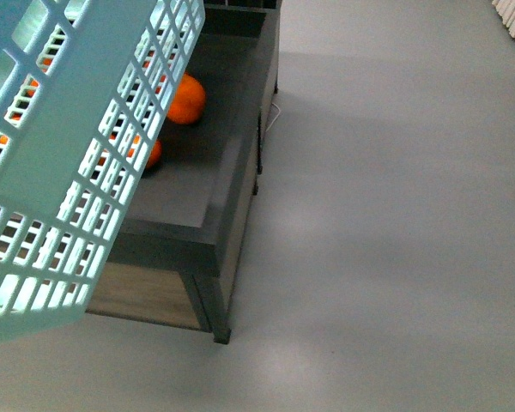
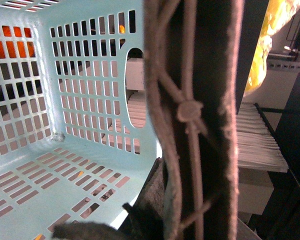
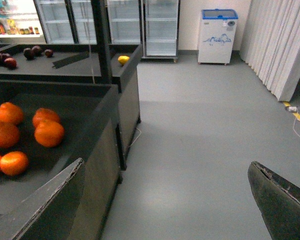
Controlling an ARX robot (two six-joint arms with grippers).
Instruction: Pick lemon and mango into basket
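Close at the left gripper (image 2: 187, 150), clamped round the brown handle (image 2: 190, 65) to carry the basket (image 1: 60, 129) aloft, empty. Further out, right gripper (image 3: 166, 165) spread wide, grasping nothing — free for picking. Farthest, on the rear bin (image 3: 80, 65), probably the lemon (image 3: 123, 60).

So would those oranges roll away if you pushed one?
Probably: the oranges look round and sit loose on a flat floor. The raised rim of the bin would likely stop them. Neighbours close by might get bumped too.
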